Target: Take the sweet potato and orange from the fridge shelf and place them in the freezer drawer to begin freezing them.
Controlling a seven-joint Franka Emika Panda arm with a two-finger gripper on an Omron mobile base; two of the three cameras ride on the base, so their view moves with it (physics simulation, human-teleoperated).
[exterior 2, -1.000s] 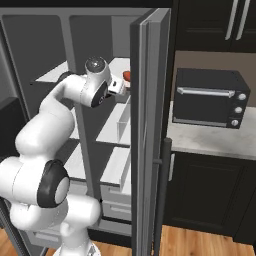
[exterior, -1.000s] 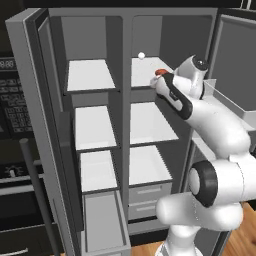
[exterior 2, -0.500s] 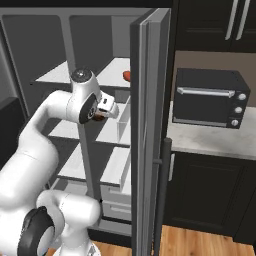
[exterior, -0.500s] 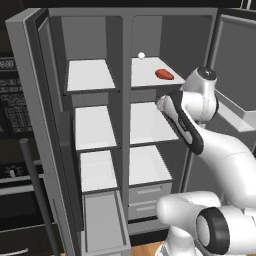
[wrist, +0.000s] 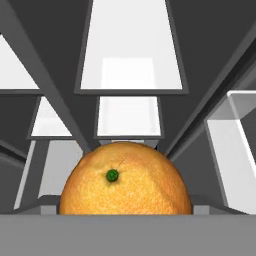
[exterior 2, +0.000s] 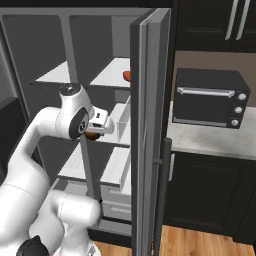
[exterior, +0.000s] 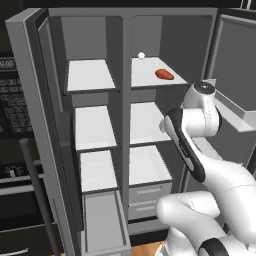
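Note:
The orange (wrist: 125, 180) sits right at the bottom of the hand view, its green stem spot facing the camera. My gripper (exterior 2: 98, 131) is shut on the orange (exterior 2: 91, 135) in front of the fridge's middle right shelves, beside the open door. The sweet potato (exterior: 164, 74) lies on the top right shelf, and its end peeks past the door edge (exterior 2: 127, 75). The freezer drawer (exterior: 102, 227) stands pulled out at the bottom left of the fridge, its long grey box open upward. My arm covers the gripper in the left base view.
A tiny white ball (exterior: 141, 55) rests at the back of the top right shelf. Two light-grey drawers (exterior: 150, 192) sit shut at the lower right. The right fridge door (exterior 2: 150, 130) stands open close to my hand. A toaster oven (exterior 2: 210, 97) is on the counter.
My arm has drawn back from the top right shelf and come down to mid height with the orange in the gripper. The sweet potato has stayed on the shelf.

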